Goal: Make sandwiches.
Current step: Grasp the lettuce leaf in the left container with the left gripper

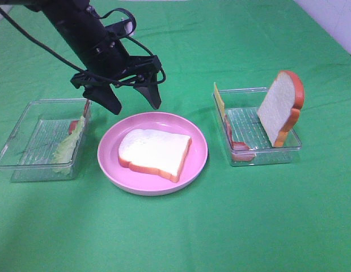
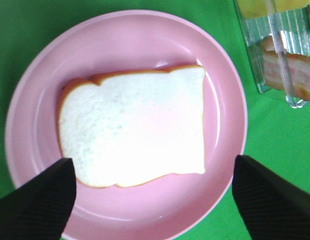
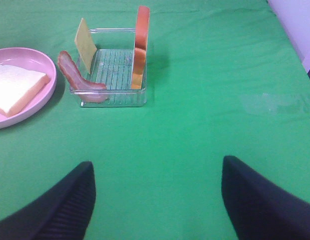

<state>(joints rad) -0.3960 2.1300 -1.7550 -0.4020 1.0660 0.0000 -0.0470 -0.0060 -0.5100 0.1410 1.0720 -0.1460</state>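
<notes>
- Hovering above the far-left edge of the pink plate (image 1: 199, 152), the left gripper (image 1: 135, 105) has its jaws spread wide and grips nothing.
- From the left wrist view, its two black fingers (image 2: 37, 200) appear on either side of the bread, without touching it.
- One bread slice (image 1: 155, 152) lies flat in the middle of the plate, white face up, its orange-brown crust showing along the edges.
- A second bread slice (image 1: 280, 107) stands upright, leaning against the right end of the right clear tray (image 1: 266, 157).
- At that tray's left end, a yellow cheese square (image 1: 219, 102) stands on edge, and a bacon strip (image 1: 240, 146) curls down into the near-left corner.
- The left clear tray (image 1: 28, 136) holds pale green lettuce (image 1: 70, 144) propped along its right wall, with a small red piece (image 1: 73, 126) just behind it.
- The right gripper (image 3: 157, 165) is over bare green cloth (image 3: 195, 125), well apart from the right tray; its jaws are wide apart and empty.
</notes>
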